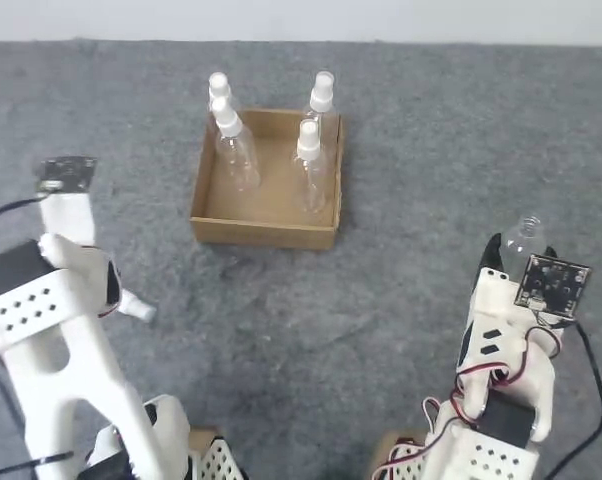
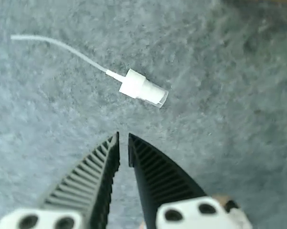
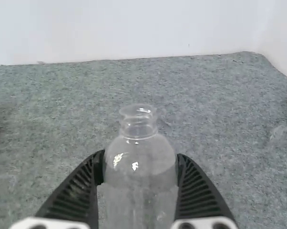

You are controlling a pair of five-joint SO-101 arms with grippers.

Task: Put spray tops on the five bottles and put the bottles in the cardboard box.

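Grey, carpet-like worktop point(image 1: 431, 150) meets a white wall point(image 3: 134, 28). The right claw point(image 3: 140, 161) grips an uncapped bottle point(image 3: 138, 125). The left claw point(image 2: 123, 138), closed and empty, hangs over a loose spray top point(image 2: 143, 88).

Four clear capped bottles point(image 1: 236, 150) stand upright in the cardboard box point(image 1: 264, 230). The uncapped fifth bottle point(image 3: 139, 167) stands gripped in the right pincer point(image 3: 139, 160). A white spray top point(image 2: 143, 88) lies on the bench point(image 1: 431, 150).

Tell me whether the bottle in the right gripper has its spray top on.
Off: the bottle has a bare, open neck, and a spray top lies loose on the carpet.
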